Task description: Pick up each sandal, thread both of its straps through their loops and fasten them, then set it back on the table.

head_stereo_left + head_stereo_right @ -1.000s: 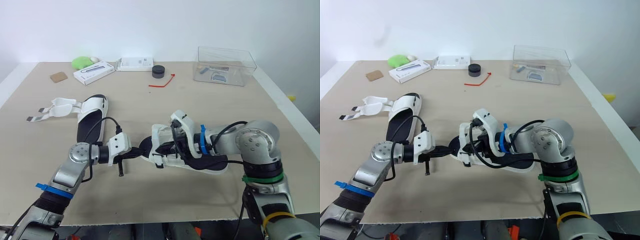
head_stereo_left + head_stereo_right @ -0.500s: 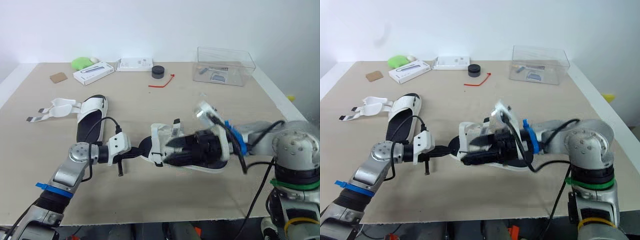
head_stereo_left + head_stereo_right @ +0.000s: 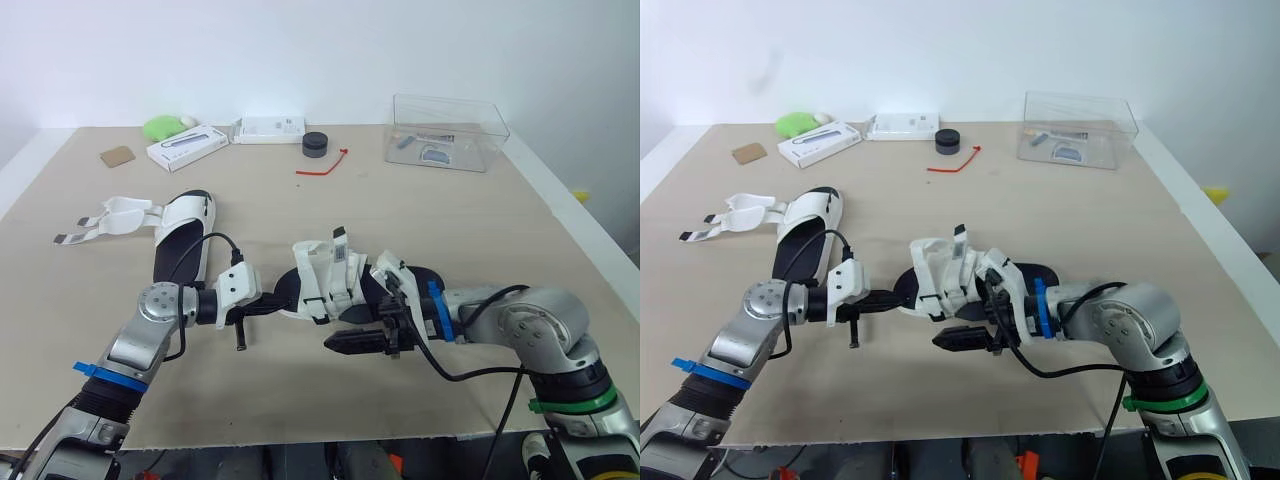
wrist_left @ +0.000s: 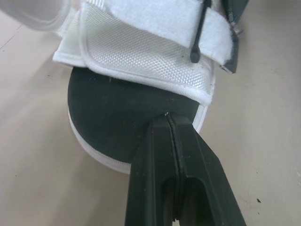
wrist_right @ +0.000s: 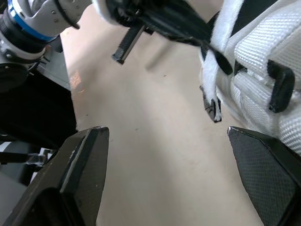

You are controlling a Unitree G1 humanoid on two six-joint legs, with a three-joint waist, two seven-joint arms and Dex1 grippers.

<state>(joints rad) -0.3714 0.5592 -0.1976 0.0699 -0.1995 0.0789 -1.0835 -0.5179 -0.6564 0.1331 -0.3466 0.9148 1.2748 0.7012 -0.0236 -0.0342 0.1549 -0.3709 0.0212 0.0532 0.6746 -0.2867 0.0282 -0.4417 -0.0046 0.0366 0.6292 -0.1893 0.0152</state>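
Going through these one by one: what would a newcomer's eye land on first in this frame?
The sandal in the middle of the table, straps bunched upright, with the left gripper at its toe, jaws shut, and the right gripper on its near side, jaws wide open. Next, the second sandal further left, its open straps splayed flat on the table.

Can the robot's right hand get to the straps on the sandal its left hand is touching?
Probably yes. The right gripper is open right beside the sandal, with only bare table between. The left gripper just touches the sole's tip, so the straps look free.
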